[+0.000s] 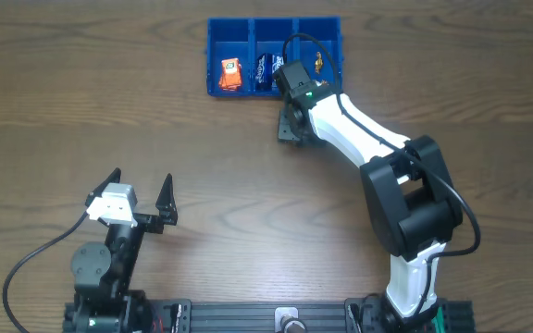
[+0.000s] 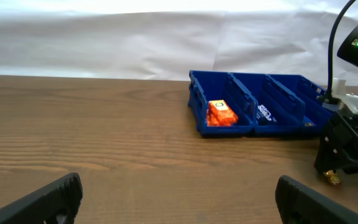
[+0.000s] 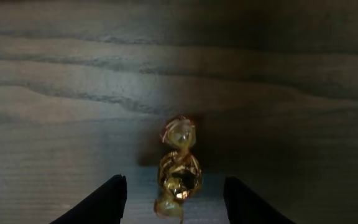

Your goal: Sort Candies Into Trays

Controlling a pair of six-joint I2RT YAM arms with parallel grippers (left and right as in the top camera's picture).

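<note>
A blue tray (image 1: 213, 55) with three compartments stands at the far middle of the table. Its left compartment holds an orange candy (image 1: 230, 76), the middle one a blue candy (image 1: 265, 69), the right one a gold candy (image 1: 317, 63). My right gripper (image 1: 291, 128) is low over the wood just in front of the tray. It is open, with a gold-wrapped candy (image 3: 179, 168) lying on the table between its fingers (image 3: 107, 199). The same candy (image 2: 332, 178) shows under the right gripper (image 2: 344, 155) in the left wrist view. My left gripper (image 1: 140, 190) is open and holds nothing, near the front left.
The wooden table (image 1: 109, 102) is bare to the left and in the middle. The tray's front wall (image 2: 229, 129) stands close behind the right gripper. A black cable (image 1: 303, 42) loops over the tray.
</note>
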